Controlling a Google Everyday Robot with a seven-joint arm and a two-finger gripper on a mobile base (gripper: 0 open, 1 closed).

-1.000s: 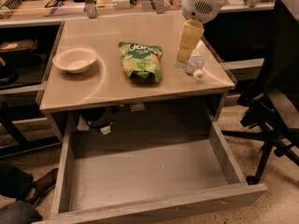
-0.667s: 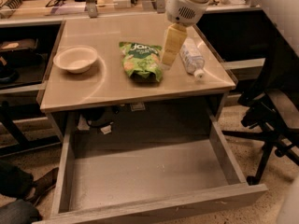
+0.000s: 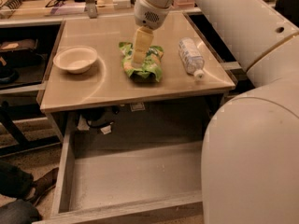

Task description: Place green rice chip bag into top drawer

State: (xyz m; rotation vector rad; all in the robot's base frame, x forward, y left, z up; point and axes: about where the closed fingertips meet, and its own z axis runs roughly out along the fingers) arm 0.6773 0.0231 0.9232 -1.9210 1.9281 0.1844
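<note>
Bowl: a pale, shallow bowl [image 3: 75,59] sits on the left part of the worktop, well apart from the other things.
Worktop: a tan, smooth worktop [image 3: 107,90] carries the bowl, the bag and a bottle in a rough row.
Top drawer: the top drawer [image 3: 135,178] is pulled out wide below the worktop's front edge. Its grey bottom is bare and its front panel is nearest the camera, with some cables hanging in the dark space behind it.
Green rice chip bag: the green rice chip bag [image 3: 152,67] lies flat near the middle of the worktop, between bowl and bottle – not in the drawer.
Claw: the claw [image 3: 138,62] points down from above, its pale yellow tip over the bag's middle. I cannot tell whether it is open or closed, nor whether it has a grip on the bag.
Water bottle: a clear water bottle [image 3: 190,56] lies on its side just right of the bag, its white cap toward the front edge.
Arm: the white arm [image 3: 252,125] fills the right side – it arches from the foreground up and over to the claw.
</note>
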